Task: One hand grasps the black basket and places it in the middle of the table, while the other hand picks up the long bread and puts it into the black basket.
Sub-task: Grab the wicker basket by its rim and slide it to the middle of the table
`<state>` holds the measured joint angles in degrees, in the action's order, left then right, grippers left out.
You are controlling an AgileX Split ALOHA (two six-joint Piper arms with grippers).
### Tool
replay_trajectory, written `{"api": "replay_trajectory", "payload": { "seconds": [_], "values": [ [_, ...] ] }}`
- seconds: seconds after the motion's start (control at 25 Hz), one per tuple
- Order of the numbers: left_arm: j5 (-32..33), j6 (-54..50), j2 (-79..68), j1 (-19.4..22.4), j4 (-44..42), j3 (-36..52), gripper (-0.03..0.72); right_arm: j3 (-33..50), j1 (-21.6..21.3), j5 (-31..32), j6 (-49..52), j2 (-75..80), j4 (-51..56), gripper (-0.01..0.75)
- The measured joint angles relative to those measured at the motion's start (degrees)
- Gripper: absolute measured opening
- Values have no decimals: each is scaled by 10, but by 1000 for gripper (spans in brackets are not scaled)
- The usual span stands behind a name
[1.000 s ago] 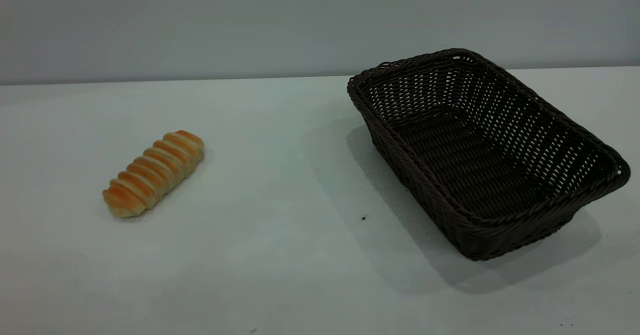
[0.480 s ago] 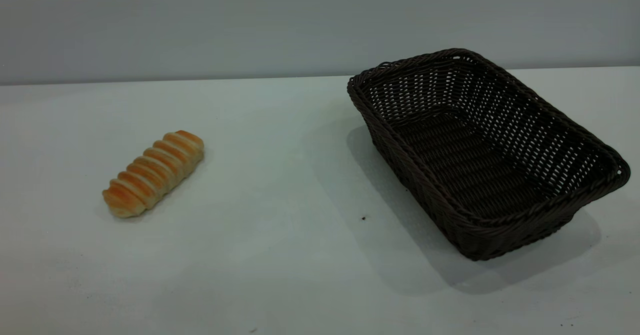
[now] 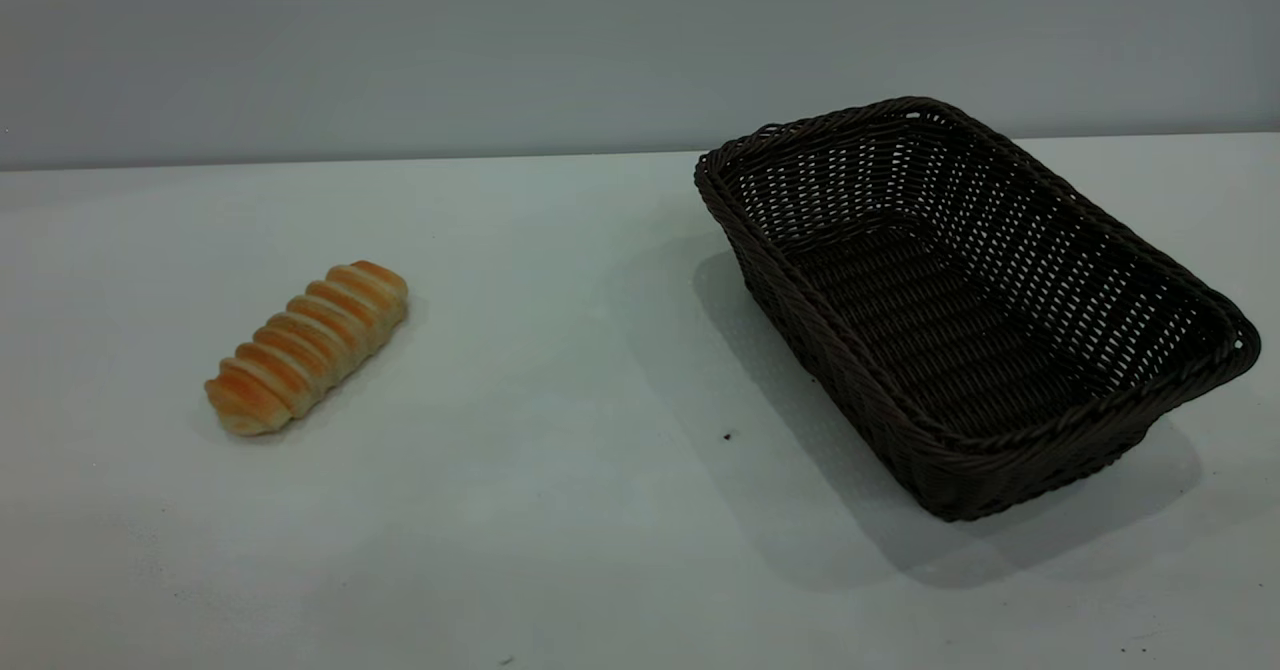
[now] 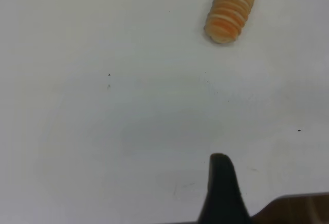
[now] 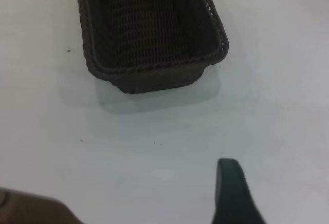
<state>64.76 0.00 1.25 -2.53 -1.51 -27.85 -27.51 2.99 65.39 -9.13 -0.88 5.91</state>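
The long bread point(image 3: 306, 347), golden-orange with pale stripes, lies on the left of the white table point(image 3: 560, 370). It also shows in the left wrist view point(image 4: 231, 9). The black basket point(image 3: 965, 300) stands empty on the right side of the table and shows in the right wrist view point(image 5: 149, 31). Neither arm shows in the exterior view. Only a black tip of my left gripper point(image 4: 221, 188) shows, above bare table, well short of the bread. Only a black tip of my right gripper point(image 5: 231, 193) shows, above bare table, well short of the basket's near end.
A small dark speck point(image 3: 727, 437) lies on the table between the bread and the basket. A grey wall runs behind the table's far edge. A brown blurred shape sits at a corner of each wrist view.
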Motion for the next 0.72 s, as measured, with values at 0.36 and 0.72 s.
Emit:
{"api": "replay_trajectory", "payload": {
  "seconds": [0.36,0.72],
  "values": [
    [0,0,0,0,0,0,553,0,0,0,0,0,0,456],
    [-5,5,0,0,-2,-2,553,0,0,-1,0,0,31,456]
  ]
}}
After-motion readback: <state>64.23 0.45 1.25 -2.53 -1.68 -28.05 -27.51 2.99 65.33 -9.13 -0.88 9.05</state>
